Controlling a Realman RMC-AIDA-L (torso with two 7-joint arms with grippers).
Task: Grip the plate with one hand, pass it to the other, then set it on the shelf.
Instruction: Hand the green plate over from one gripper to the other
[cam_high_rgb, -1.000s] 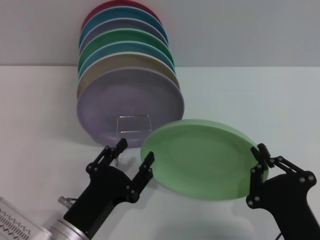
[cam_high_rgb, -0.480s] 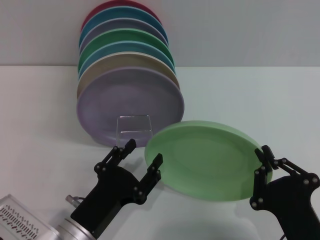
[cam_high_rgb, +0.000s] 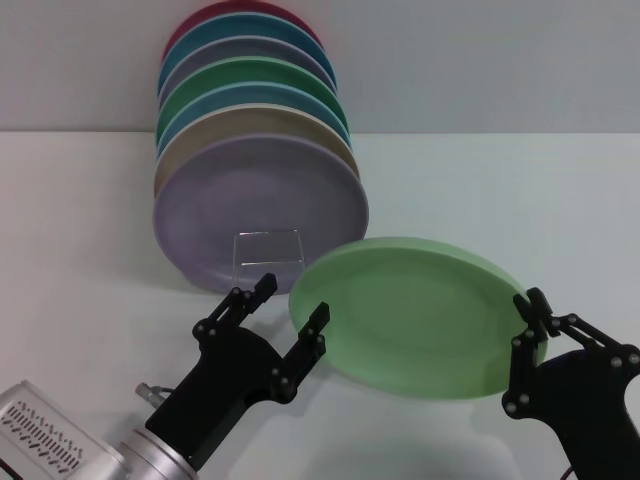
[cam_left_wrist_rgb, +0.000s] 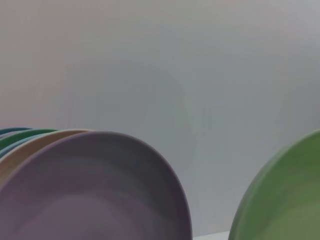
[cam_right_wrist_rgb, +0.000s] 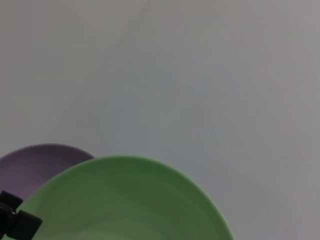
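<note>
The mint-green plate (cam_high_rgb: 410, 315) hangs tilted above the table, in front of the rack. My right gripper (cam_high_rgb: 528, 322), all black, is shut on its right rim. My left gripper (cam_high_rgb: 290, 298), with the silver wrist, is open at the plate's left rim. One finger (cam_high_rgb: 316, 322) lies right against that rim; I cannot tell if it touches. The wire shelf (cam_high_rgb: 268, 233) shows its squared loop just behind the left gripper. The plate also shows in the left wrist view (cam_left_wrist_rgb: 285, 205) and the right wrist view (cam_right_wrist_rgb: 125, 200).
Several coloured plates stand on edge in the rack behind. The lilac plate (cam_high_rgb: 260, 205) is foremost and a darker green plate (cam_high_rgb: 255, 75) stands farther back. The lilac plate also shows in the left wrist view (cam_left_wrist_rgb: 90, 195). A white table (cam_high_rgb: 80, 300) lies all round and a grey wall (cam_high_rgb: 480, 60) stands behind.
My left gripper has moved right and forward, still open at the plate's left rim. The right gripper and the plate have shifted slightly right.
</note>
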